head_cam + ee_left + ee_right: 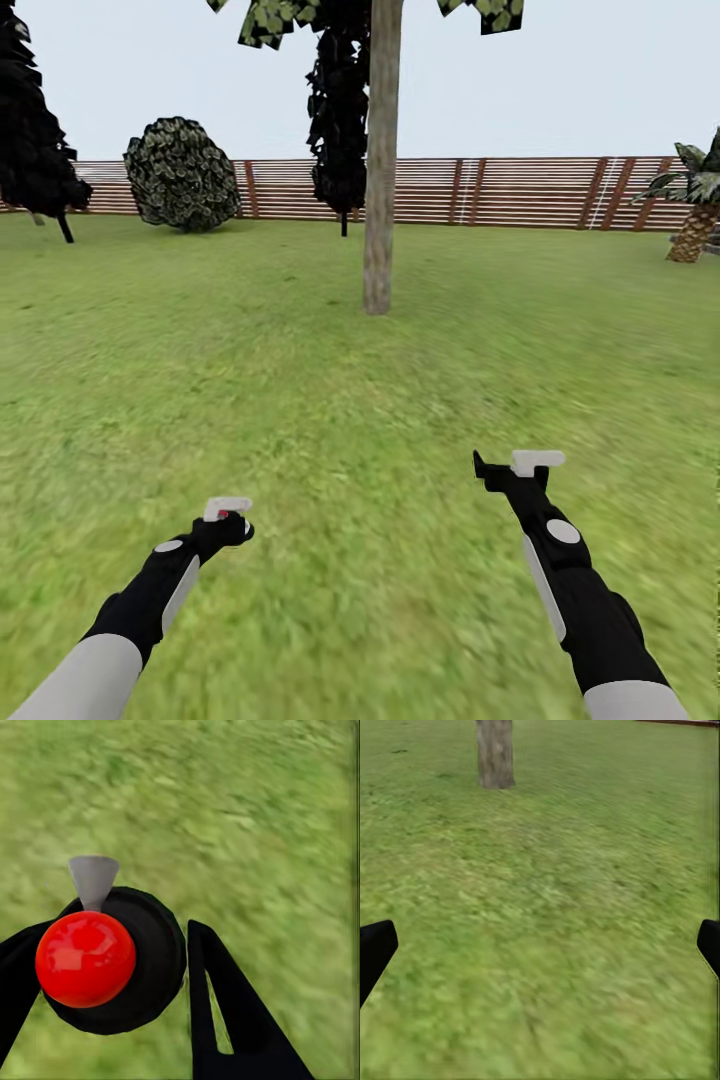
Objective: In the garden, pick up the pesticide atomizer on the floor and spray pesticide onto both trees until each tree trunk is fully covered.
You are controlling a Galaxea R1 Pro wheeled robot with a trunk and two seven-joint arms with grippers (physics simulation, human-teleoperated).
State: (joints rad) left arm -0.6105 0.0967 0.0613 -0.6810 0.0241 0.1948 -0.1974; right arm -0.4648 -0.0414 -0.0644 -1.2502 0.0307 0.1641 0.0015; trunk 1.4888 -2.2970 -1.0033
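Observation:
My left gripper is shut on the pesticide atomizer, a round black body with a glossy red ball on top and a grey cone nozzle. In the head view the atomizer is just a speck of red at the fingertips, held low over the grass floor. A black finger lies against each side of the atomizer's body. My right gripper hangs open and empty over the lawn, fingers spread wide. One tree trunk, pale grey-beige, stands straight ahead across the grass, its base also in the right wrist view.
A brown slat fence closes the far side of the lawn. A round leafy bush and a dark tree stand at the back left, another dark tree behind the trunk, a small palm at far right.

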